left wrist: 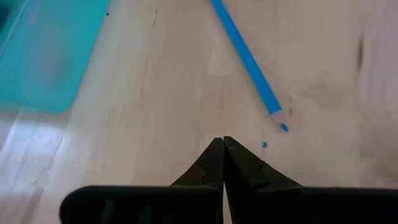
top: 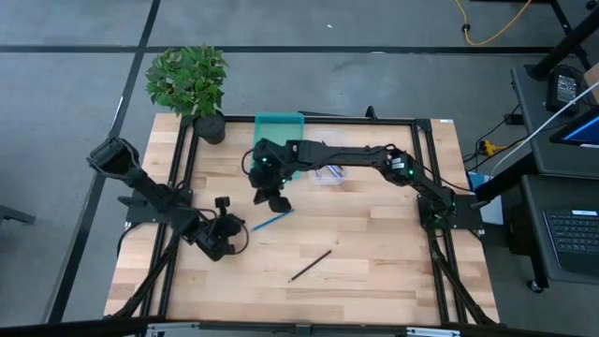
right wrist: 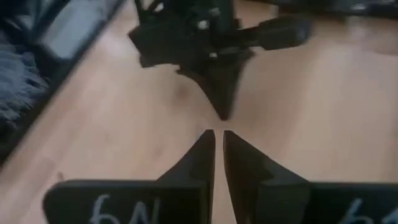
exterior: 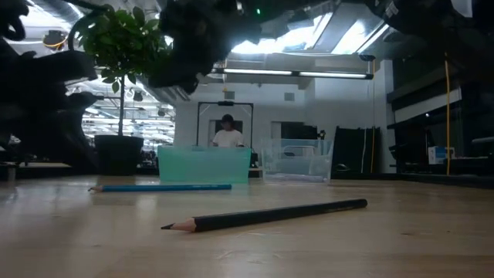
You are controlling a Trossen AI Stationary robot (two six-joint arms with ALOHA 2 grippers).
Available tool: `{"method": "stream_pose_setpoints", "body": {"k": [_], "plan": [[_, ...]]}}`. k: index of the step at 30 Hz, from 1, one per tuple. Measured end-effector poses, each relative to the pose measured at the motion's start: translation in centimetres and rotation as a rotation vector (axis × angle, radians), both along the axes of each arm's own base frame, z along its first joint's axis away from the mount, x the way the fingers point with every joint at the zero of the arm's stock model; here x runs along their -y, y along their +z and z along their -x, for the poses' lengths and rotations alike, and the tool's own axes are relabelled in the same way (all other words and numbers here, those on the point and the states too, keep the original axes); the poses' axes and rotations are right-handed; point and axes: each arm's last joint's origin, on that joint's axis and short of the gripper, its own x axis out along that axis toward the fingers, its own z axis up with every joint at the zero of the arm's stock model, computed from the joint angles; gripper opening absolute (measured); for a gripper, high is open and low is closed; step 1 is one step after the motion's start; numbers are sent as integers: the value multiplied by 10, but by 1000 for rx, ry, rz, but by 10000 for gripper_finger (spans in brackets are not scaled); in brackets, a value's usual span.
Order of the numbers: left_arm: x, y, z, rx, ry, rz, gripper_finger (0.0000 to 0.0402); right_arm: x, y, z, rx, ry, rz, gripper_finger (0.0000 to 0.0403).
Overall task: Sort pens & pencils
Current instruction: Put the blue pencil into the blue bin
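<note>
Lying on the bare wooden surface (top: 374, 234) are two of the task's sticks: a blue pencil (top: 271, 222) near the middle and a black pencil (top: 310, 266) closer to the front edge, well apart from each other. The left gripper (top: 234, 225) is sitting low just beside the blue pencil's end, its jaws pressed together and gripping nothing. The right gripper (top: 275, 200) is hovering just behind the blue pencil, jaws nearly closed with a thin gap, empty. A teal tray (top: 279, 126) and a clear tray (top: 328, 175) holding a few coloured sticks are standing behind, partly covered by the right arm. A potted plant (top: 191, 86) is occupying the far left corner. A person (exterior: 227, 133) is showing in the room beyond.
</note>
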Motion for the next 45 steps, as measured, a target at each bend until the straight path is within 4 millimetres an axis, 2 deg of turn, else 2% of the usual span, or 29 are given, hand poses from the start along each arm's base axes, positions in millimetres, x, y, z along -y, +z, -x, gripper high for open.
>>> {"method": "stream_pose_setpoints", "body": {"k": [3, 6, 10, 12, 15, 18, 23, 27, 31, 35, 40, 45], "plan": [[4, 0, 3, 4, -27, -9, 0, 3, -12, 1, 48, -56, -8, 36], [8, 2, 6, 12, -49, -14, 0, 6, -11, 15, 104, -139, 31, 36], [9, 6, 7, 43, -53, -35, 0, 1, -1, 50, 294, -186, 48, 36], [8, 9, 7, 61, -52, -44, 0, -4, -4, 70, 385, -237, 64, 36], [5, 14, 4, 74, -43, 5, 0, -11, -24, 97, 433, -322, 124, 36], [-1, 16, -3, 49, -35, 108, 0, -19, -38, 111, 487, -341, 173, 36], [-15, 19, -21, 48, -22, 300, 0, -27, -57, 121, 434, -314, 179, 36], [-22, 22, -29, 52, -9, 374, 5, -29, -60, 122, 399, -313, 179, 36], [-21, 30, -35, 0, -40, 443, 18, -30, -62, 123, 389, -294, 204, 36], [-18, 34, -34, -50, -50, 440, 14, -30, -62, 123, 390, -283, 221, 36], [-19, 28, -24, -139, -11, 387, 2, -30, -64, 124, 370, -280, 224, 36], [-17, 29, -23, -107, 13, 354, 1, -30, -64, 124, 370, -280, 224, 36]]}}
